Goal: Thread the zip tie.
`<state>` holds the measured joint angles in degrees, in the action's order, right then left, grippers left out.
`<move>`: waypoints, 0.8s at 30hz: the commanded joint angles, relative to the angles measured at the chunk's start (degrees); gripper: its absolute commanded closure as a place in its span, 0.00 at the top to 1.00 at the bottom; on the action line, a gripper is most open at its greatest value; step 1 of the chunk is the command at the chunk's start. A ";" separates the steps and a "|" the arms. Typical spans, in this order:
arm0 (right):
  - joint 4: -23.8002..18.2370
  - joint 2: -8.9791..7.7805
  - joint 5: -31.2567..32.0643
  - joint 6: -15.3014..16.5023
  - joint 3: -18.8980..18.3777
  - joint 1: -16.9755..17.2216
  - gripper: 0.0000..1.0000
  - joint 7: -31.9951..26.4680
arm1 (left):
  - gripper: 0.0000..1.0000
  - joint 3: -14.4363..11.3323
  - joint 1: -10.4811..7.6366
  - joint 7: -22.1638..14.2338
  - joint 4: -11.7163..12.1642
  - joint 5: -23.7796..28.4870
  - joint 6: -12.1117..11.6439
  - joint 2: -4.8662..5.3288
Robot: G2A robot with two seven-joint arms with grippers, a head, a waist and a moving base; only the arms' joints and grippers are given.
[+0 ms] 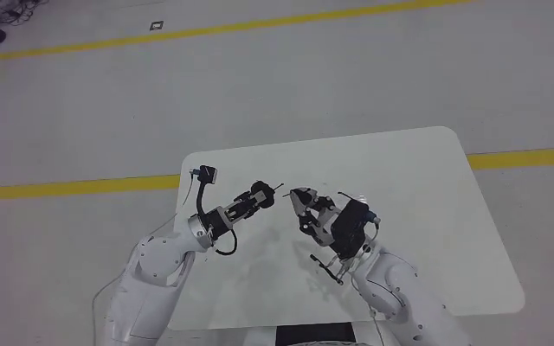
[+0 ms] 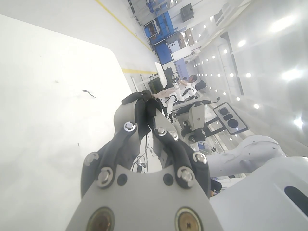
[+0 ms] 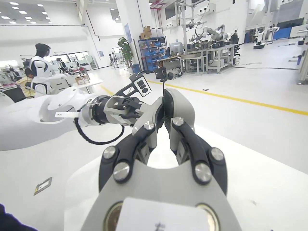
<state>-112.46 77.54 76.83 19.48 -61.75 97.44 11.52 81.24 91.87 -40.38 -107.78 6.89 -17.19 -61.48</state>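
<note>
Both grippers hang over the middle of the white table (image 1: 415,173), tips facing each other a short way apart. My left gripper (image 1: 267,190) is shut, and a thin black zip tie end (image 1: 276,185) sticks out of its tip. In the left wrist view the black pads (image 2: 140,111) press together on a small dark bit at the tip of the left gripper (image 2: 146,98). My right gripper (image 3: 164,102) is shut on a thin black zip tie strap (image 3: 164,86) that stands up from between its fingers. The right gripper (image 1: 297,197) points at the left one.
A small dark wavy scrap (image 2: 89,93) lies on the table beyond the left gripper. The table's rounded far corner (image 1: 454,134) and right side are bare. Grey floor with a yellow line (image 1: 260,26) surrounds the table.
</note>
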 commanded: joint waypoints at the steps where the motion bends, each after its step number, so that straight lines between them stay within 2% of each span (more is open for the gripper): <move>1: 0.39 -0.06 -0.03 0.00 0.29 -0.46 0.00 0.08 | 0.00 0.00 0.00 0.00 0.00 0.00 0.00 0.00; 9: 2.86 0.37 0.37 -3.93 2.68 -4.22 0.00 -1.28 | 0.00 0.00 0.00 0.00 0.00 0.00 0.00 0.00; 14: 3.64 0.58 0.45 -6.99 3.39 -5.12 0.00 -1.12 | 0.00 0.00 0.00 0.00 0.00 0.00 0.00 0.00; 24: 3.29 0.54 0.96 -7.87 3.36 -5.14 0.00 -0.78 | 0.00 0.00 0.00 0.00 0.00 0.00 0.00 0.00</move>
<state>-109.08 78.09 77.69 11.98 -58.39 92.25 10.64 81.24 91.87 -40.38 -107.78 6.89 -17.19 -61.48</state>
